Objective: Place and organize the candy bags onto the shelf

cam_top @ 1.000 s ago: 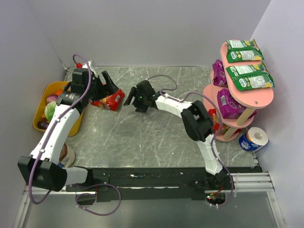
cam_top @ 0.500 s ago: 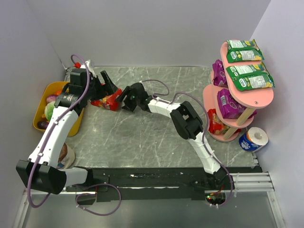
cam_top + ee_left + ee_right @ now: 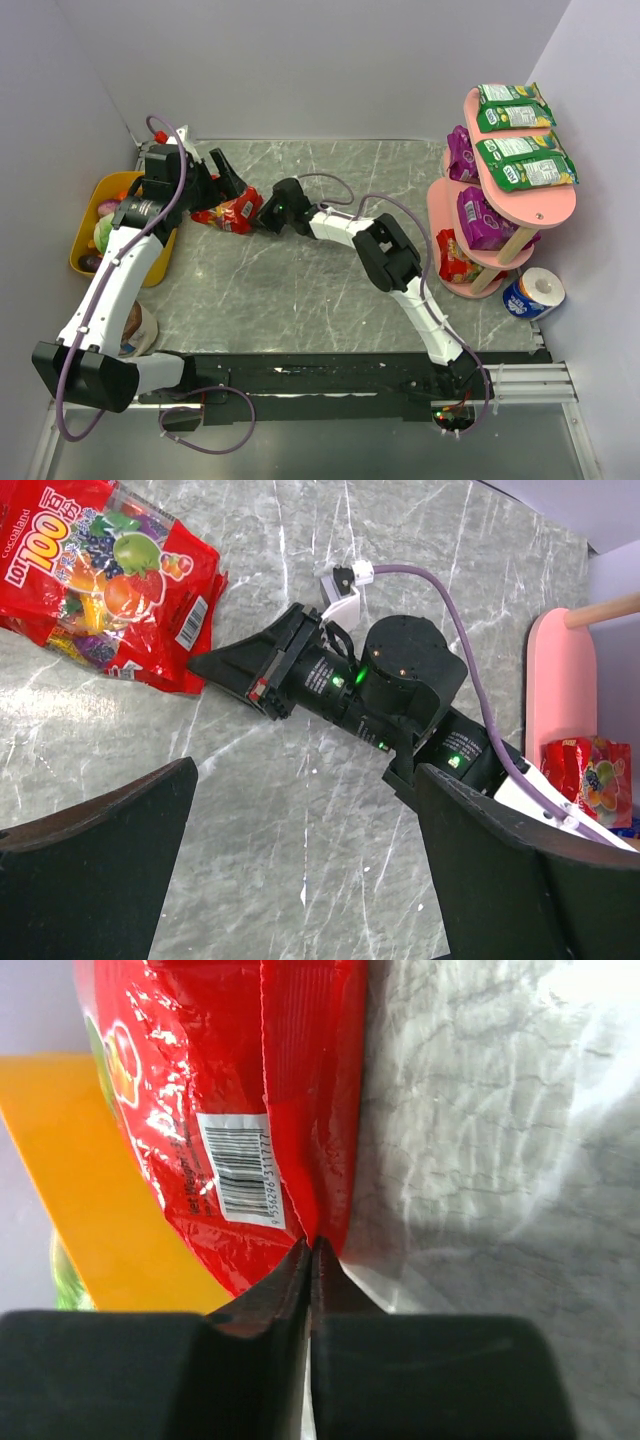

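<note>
A red candy bag (image 3: 232, 210) (image 3: 100, 580) (image 3: 250, 1090) with fruit print lies flat on the marble table at the far left. My right gripper (image 3: 260, 214) (image 3: 205, 665) (image 3: 312, 1250) is shut on its near edge, the thin foil pinched between the tips. My left gripper (image 3: 215, 185) (image 3: 305, 780) hovers open well above and behind the bag, holding nothing. The pink shelf (image 3: 548, 207) (image 3: 560, 680) stands at the right. It has two green bags (image 3: 525, 160) on top, two purple bags (image 3: 482, 218) on the middle tier and a red bag (image 3: 455, 258) (image 3: 590, 780) at the bottom.
A yellow bowl (image 3: 85, 235) (image 3: 100, 1190) with toy vegetables sits at the table's left edge, close to the bag. A blue-and-white roll (image 3: 533, 292) stands by the shelf's foot. Grey walls close in on the left, back and right.
My right arm stretched left across the table to the red bag, and its jaws went from open to shut on the bag's edge. The left gripper stayed open in place.
</note>
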